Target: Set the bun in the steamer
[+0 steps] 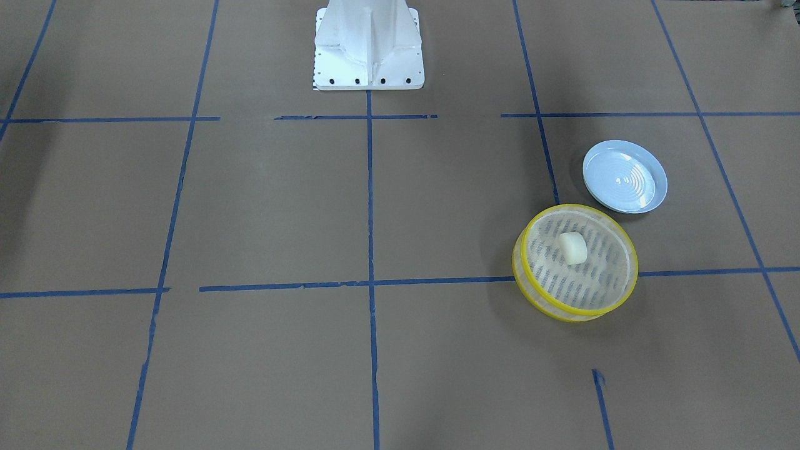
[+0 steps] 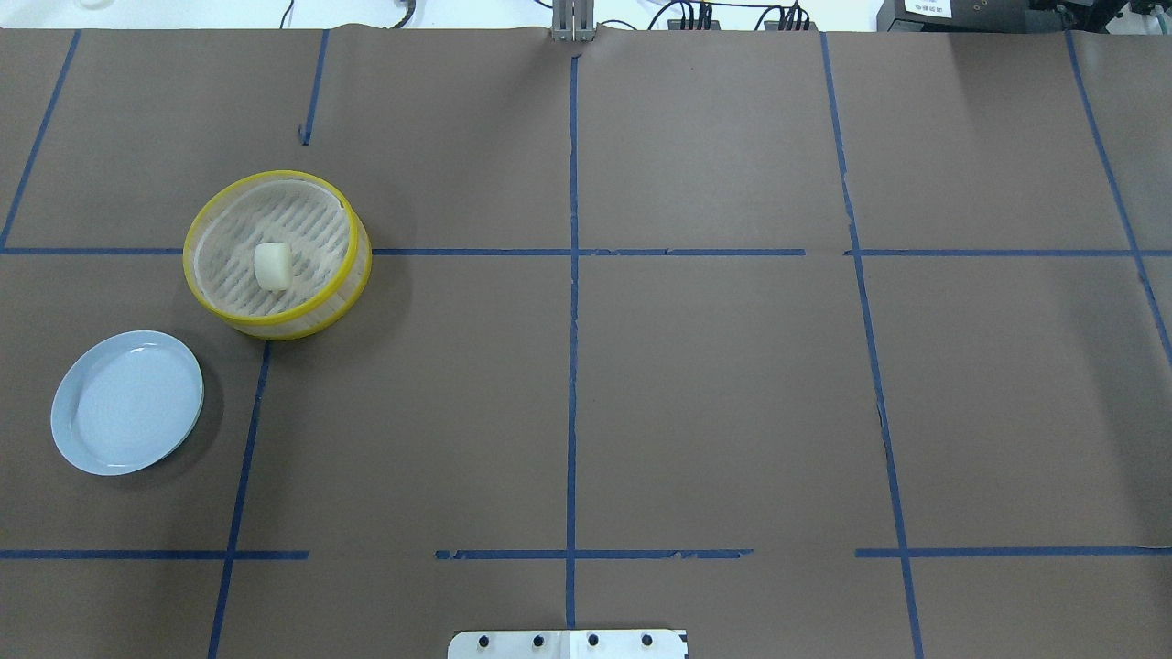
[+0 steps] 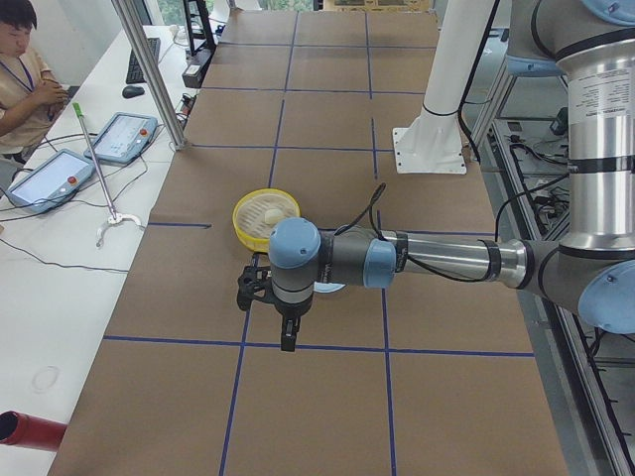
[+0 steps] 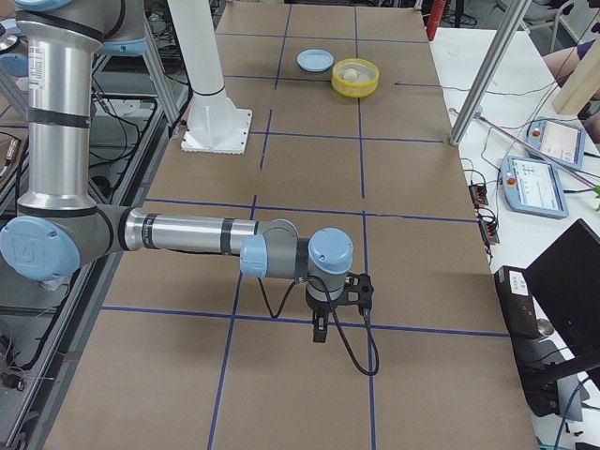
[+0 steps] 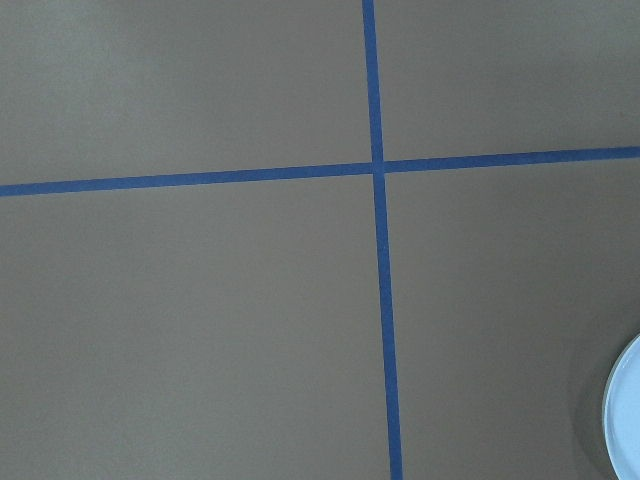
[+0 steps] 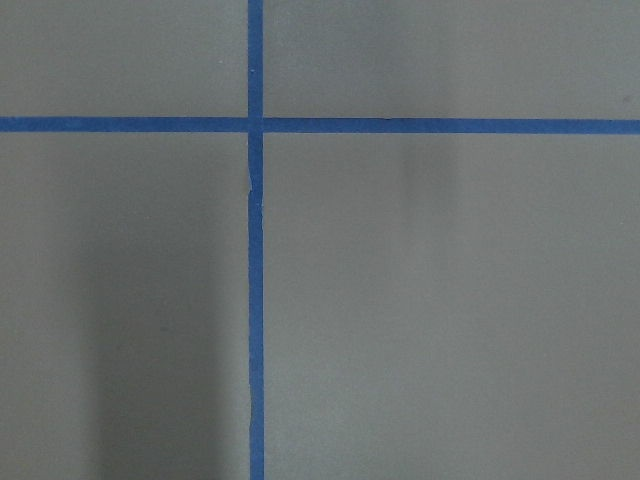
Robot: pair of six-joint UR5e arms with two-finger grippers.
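The cream-white bun [image 1: 573,247] lies inside the steamer [image 1: 580,208], a round basket with yellow rims, a little off its middle on the slotted base. Both also show in the overhead view, the bun [image 2: 273,265] within the steamer [image 2: 275,329]. No gripper shows in these two views. In the exterior left view my left gripper [image 3: 288,337] hangs over the table nearer the camera than the steamer [image 3: 266,218]. In the exterior right view my right gripper [image 4: 320,330] hangs far from the steamer [image 4: 355,78]. I cannot tell whether either gripper is open or shut.
A pale blue ridged plate [image 1: 625,177] with nothing on it sits beside the steamer, nearer the robot; its edge shows in the left wrist view [image 5: 628,420]. A white post stands at the middle of the table's edge on the robot's side. Blue tape lines cross the brown table.
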